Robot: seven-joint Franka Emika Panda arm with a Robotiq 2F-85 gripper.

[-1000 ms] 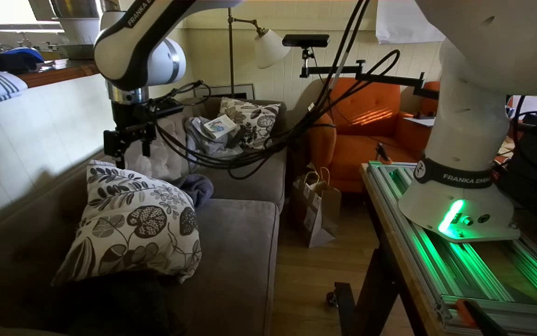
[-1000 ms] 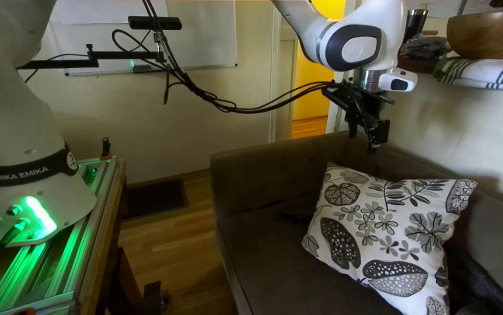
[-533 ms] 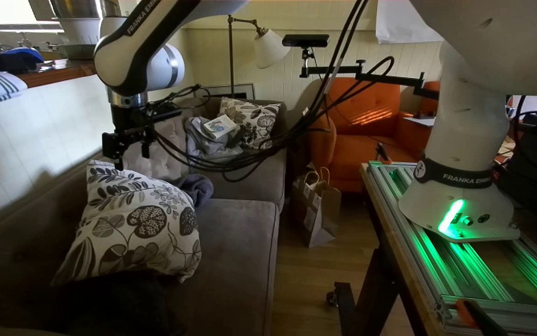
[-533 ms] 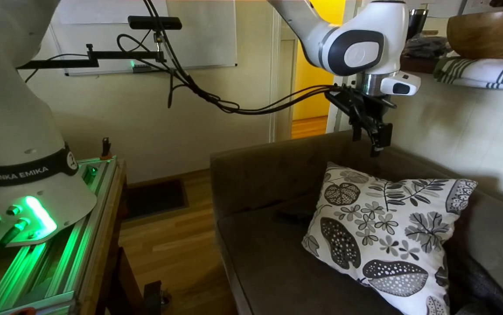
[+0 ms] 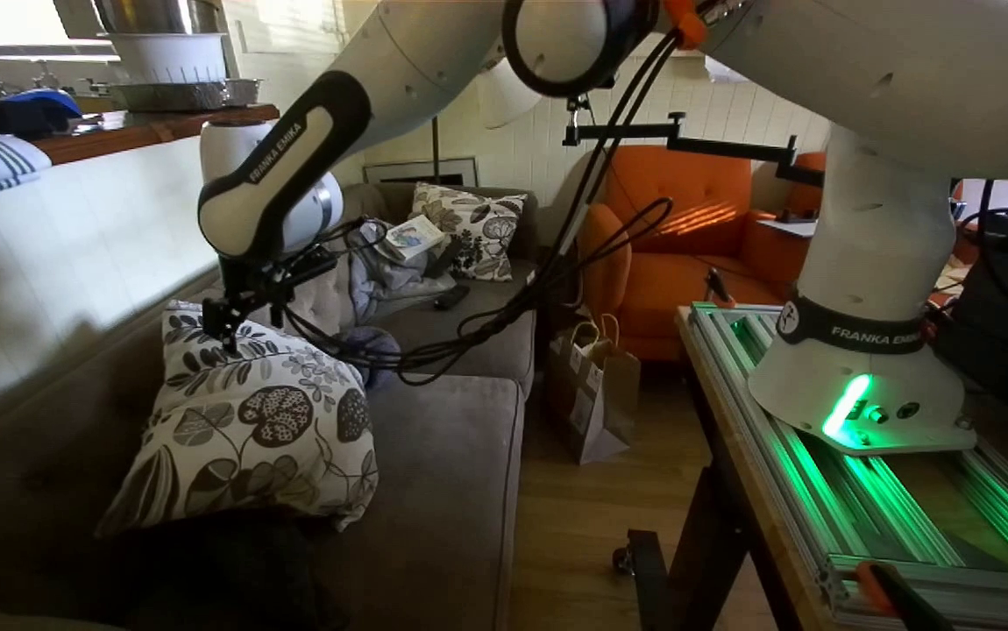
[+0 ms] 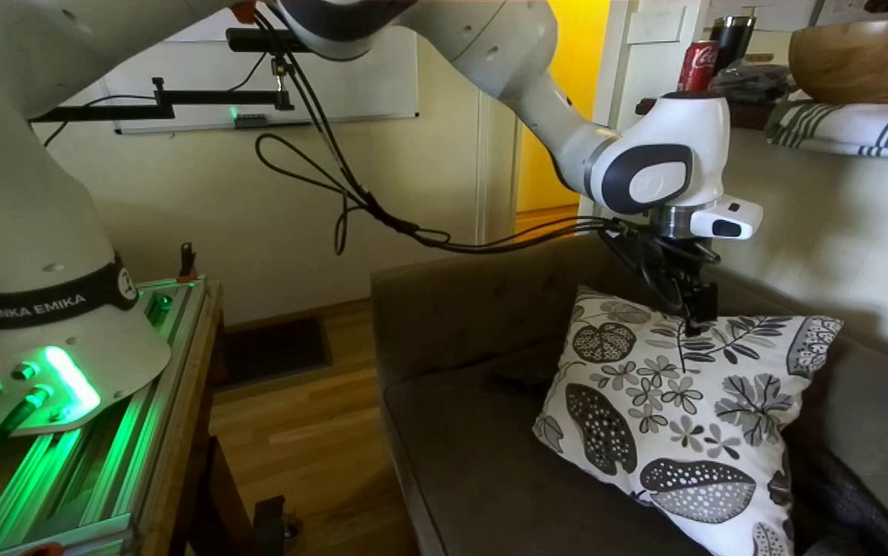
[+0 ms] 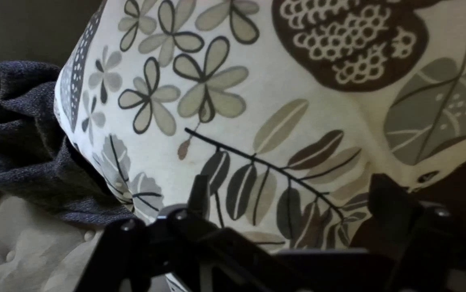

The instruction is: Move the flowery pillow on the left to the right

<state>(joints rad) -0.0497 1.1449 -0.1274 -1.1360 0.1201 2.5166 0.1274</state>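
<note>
A white flowery pillow with grey and brown leaf prints leans tilted on the near part of the sofa; it shows in both exterior views [image 5: 267, 416] [image 6: 676, 401] and fills much of the wrist view [image 7: 233, 134]. My gripper [image 5: 252, 333] is low over the pillow's upper edge, pointing down. In the wrist view the gripper [image 7: 291, 177] is open, its two fingers far apart with pillow fabric showing between and beyond them. I cannot tell whether the fingertips touch the fabric. A second flowery pillow [image 5: 486, 232] lies at the sofa's far end.
The brown sofa [image 5: 443, 456] runs along the white wall [image 6: 838, 232]. A dark cloth [image 7: 18, 134] lies beside the pillow. A grey blanket [image 5: 364, 285] and a book [image 5: 414, 238] lie farther along. Black cables [image 5: 486, 329] hang from the arm. A paper bag [image 5: 596, 394] stands on the floor.
The arm has reached lower, and my gripper has come down from above the pillow to its upper edge. The pillow has not moved.
</note>
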